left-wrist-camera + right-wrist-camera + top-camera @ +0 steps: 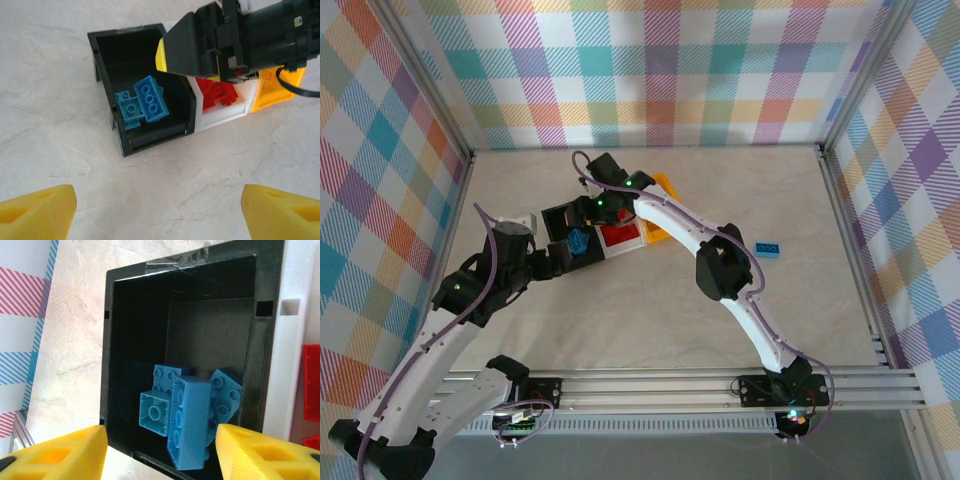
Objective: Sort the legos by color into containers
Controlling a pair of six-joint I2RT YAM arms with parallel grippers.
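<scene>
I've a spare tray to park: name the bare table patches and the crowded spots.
Bare: table between bins and arm bases, and the strip behind the bins to the back wall. Crowded: black bin, right claw over it, left claw near.

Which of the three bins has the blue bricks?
The black bin, at the left end of the row: blue bricks lie in it. The white bin beside it holds red bricks; the yellow-orange bin is at the far end.

Blue legos (187, 415) jumbled (one tipped on edge) in the black bin (107, 365) right under the right gripper (160, 450), red legos (217, 93) in the white bin (225, 114) alongside.
</scene>
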